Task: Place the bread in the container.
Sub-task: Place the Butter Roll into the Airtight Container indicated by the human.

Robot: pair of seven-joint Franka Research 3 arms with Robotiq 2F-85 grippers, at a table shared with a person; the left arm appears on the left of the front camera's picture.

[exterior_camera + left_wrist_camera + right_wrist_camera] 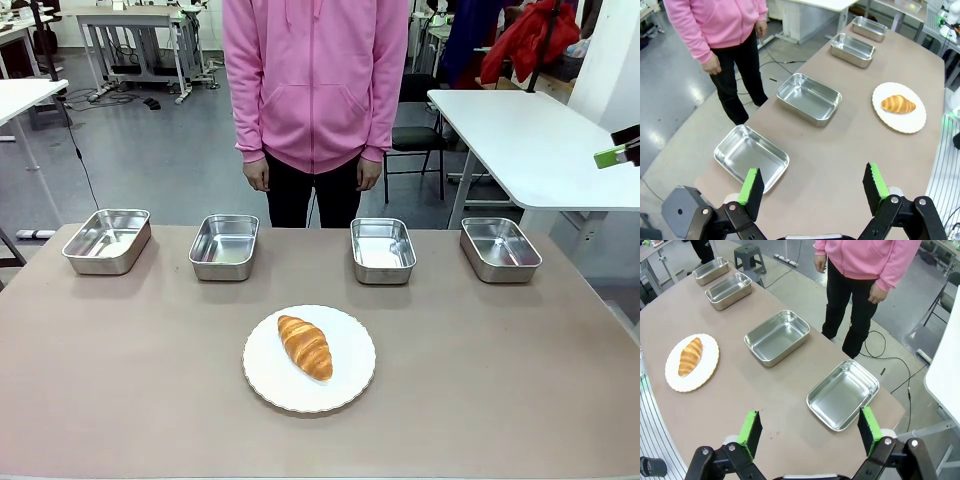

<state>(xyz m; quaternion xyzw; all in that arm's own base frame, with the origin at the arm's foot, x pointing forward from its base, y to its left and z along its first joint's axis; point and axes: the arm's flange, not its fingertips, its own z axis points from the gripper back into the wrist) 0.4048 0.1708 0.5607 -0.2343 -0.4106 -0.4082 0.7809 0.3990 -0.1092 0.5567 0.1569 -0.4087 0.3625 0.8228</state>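
The bread, a golden-brown croissant, lies on a round white plate in the middle of the table. Behind it stands a row of several empty steel containers, one of them just right of centre. My left gripper hangs open above the table's left end, over the end container, far from the bread. My right gripper is open too, high over the right end near another container, with the bread well away. Both grippers hold nothing.
A person in a pink hoodie stands at the far edge behind the containers, hands down at the sides. A white side table stands beyond the right corner. The brown tabletop is bare around the plate.
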